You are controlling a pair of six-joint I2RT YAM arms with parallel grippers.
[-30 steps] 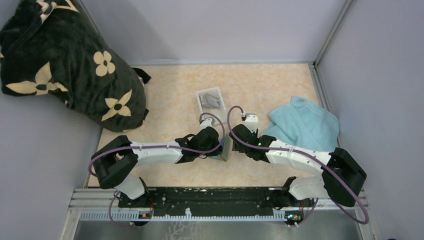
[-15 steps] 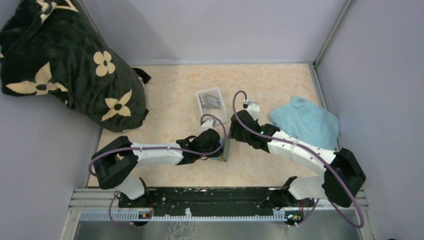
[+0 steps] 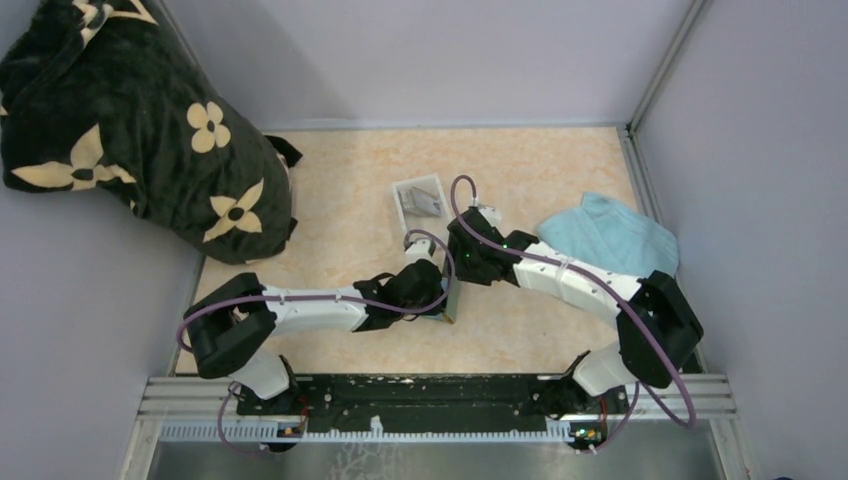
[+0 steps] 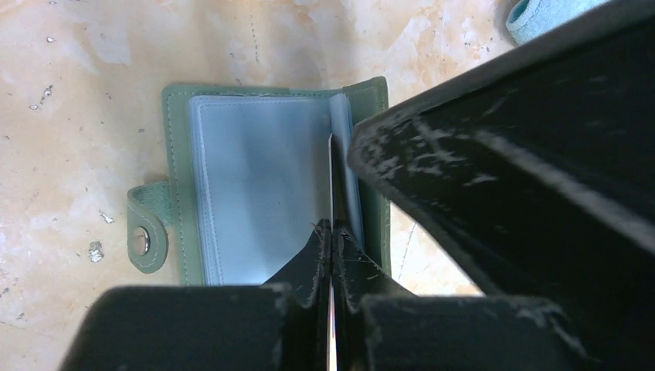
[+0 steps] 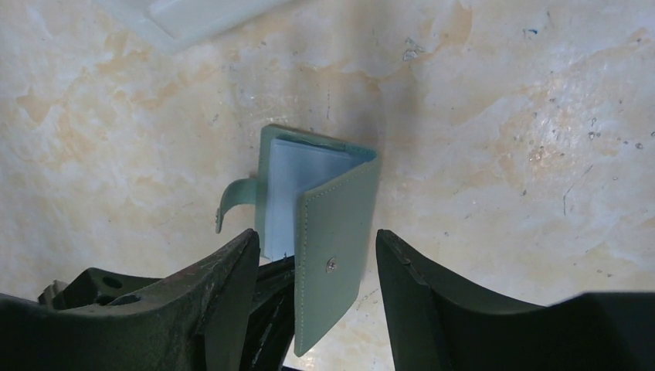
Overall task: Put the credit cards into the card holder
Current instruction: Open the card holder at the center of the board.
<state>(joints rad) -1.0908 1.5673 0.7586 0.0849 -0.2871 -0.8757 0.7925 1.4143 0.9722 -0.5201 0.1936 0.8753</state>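
Note:
The card holder [image 4: 255, 178] lies open on the table, grey-green outside and pale blue inside. My left gripper [image 4: 330, 226] is shut on a thin credit card [image 4: 332, 174], seen edge-on, whose far end reaches the holder's fold. One flap [image 5: 336, 232] of the holder stands upright. My right gripper [image 5: 317, 233] hangs open above it, a finger on either side and neither touching. From above, both grippers meet over the card holder [image 3: 453, 297], left gripper [image 3: 437, 300] near, right gripper [image 3: 458, 262] just beyond. A grey card [image 3: 425, 205] lies in the white tray [image 3: 405, 186].
A light blue towel [image 3: 610, 245] is bunched at the right, under the right arm. A black blanket with pale flowers [image 3: 140, 130] fills the far left corner. Grey walls close in the table on three sides. The tray's corner [image 5: 193, 15] shows just beyond the holder.
My right arm has swung left and away from the towel until its gripper hangs over the card holder, its jaws a little wider. The left gripper has stayed put with the card.

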